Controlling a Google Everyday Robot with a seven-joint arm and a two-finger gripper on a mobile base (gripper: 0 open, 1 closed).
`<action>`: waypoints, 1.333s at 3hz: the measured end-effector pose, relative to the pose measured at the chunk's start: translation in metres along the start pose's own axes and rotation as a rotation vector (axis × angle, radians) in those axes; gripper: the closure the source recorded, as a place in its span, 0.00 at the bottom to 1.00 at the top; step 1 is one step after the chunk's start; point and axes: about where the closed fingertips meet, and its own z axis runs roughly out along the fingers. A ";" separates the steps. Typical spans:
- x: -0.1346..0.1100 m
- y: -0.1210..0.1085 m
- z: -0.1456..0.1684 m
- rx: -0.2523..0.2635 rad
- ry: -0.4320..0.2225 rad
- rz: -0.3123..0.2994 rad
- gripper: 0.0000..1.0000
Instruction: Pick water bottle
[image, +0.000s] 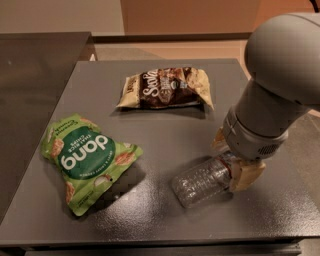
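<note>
Two snack bags, green (87, 160) and brown (165, 89), and one water bottle (200, 181) are shown. One gripper (234, 160) is seen at the bottle's cap end.

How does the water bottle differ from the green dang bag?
The water bottle is clear and ribbed; the dang bag is green and printed. The bottle's cap end is at the gripper; the bag lies apart from it. Both lie on the grey table.
</note>
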 end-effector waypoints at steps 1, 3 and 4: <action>-0.006 0.006 0.000 -0.011 0.001 -0.036 0.62; -0.018 -0.005 -0.035 0.023 0.028 -0.062 1.00; -0.016 -0.020 -0.064 0.061 0.023 -0.051 1.00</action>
